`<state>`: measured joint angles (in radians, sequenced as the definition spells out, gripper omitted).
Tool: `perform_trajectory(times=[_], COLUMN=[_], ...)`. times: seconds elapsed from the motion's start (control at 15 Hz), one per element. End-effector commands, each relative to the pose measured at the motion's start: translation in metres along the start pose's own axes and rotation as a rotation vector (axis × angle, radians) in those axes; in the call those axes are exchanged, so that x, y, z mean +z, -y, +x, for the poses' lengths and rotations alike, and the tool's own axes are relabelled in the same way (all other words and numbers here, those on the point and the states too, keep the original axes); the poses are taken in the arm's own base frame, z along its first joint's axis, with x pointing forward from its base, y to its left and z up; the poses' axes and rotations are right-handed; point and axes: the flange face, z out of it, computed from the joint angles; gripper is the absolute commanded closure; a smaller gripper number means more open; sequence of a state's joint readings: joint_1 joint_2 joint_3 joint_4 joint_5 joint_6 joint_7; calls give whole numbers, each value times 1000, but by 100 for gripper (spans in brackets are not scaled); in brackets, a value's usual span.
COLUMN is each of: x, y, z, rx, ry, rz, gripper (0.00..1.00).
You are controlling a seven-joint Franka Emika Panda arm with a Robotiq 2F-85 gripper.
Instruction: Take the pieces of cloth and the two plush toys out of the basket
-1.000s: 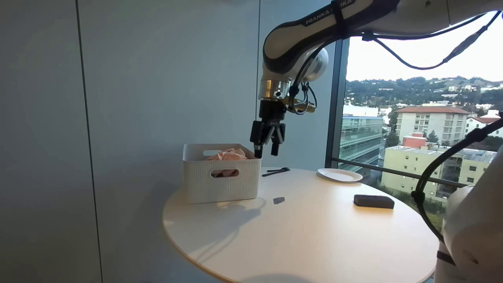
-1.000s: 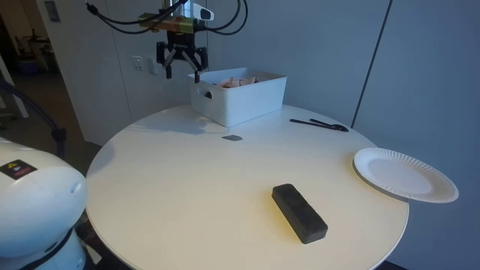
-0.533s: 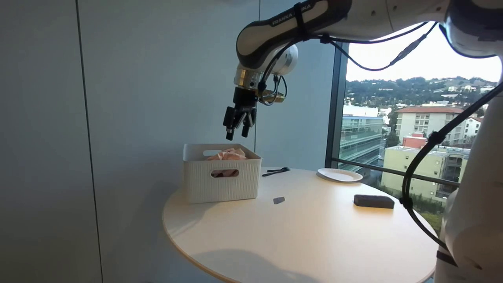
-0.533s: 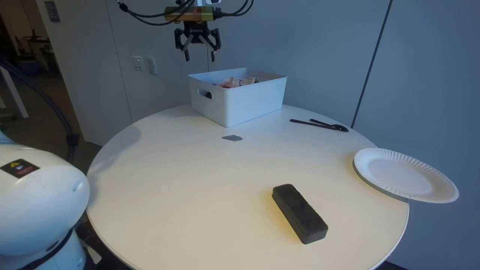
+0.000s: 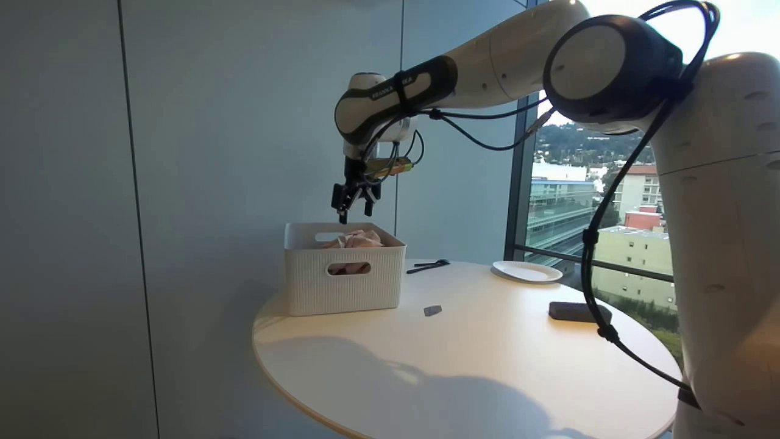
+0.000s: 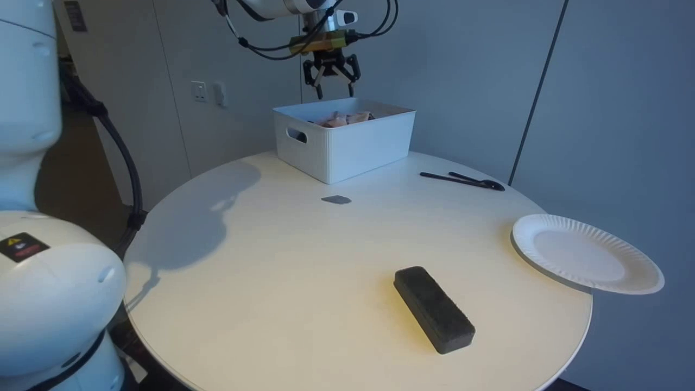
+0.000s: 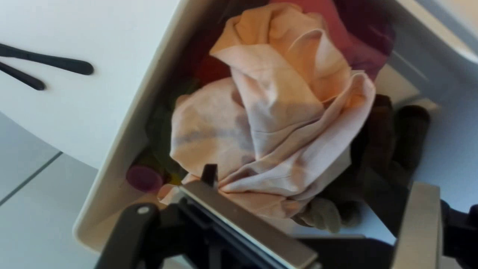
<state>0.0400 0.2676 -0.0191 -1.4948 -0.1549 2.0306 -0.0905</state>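
The white basket (image 5: 341, 296) stands near the table's edge by the wall; it also shows in an exterior view (image 6: 374, 145) and the wrist view (image 7: 125, 108). A crumpled pale pink cloth (image 7: 276, 101) lies on top inside it. Red-pink cloth (image 7: 338, 31) shows beneath. A dark brown, soft-looking thing (image 7: 409, 138) with a tan paw-like end (image 7: 323, 215) lies beside it, perhaps a plush toy. A dark green thing with a purple round end (image 7: 143, 178) is partly hidden at the other side. My gripper (image 5: 356, 215) is open and empty above the basket, also in an exterior view (image 6: 335, 93).
Black utensils (image 6: 461, 181) lie beside the basket. A grey flat patch (image 6: 336, 200) is on the table in front of it. A dark block (image 6: 434, 309) lies on the table. A white paper plate (image 6: 586, 254) overhangs the table edge. A wall stands behind the basket.
My gripper has moved from beside the basket's rim to above the basket, first rising, then coming down a little. It stays open. The basket and its contents look unmoved.
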Motion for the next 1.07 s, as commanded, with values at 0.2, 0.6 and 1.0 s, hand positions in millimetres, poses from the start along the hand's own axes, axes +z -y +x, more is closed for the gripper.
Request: perform_trajectory(times=[0.2,0.6,1.0], x=[49,60,44], y=[-42,-48,-49], z=[28,11,15], rx=[155,178,167], ry=[215,435,414], rz=[11,240,302], gripper=[0,0,49])
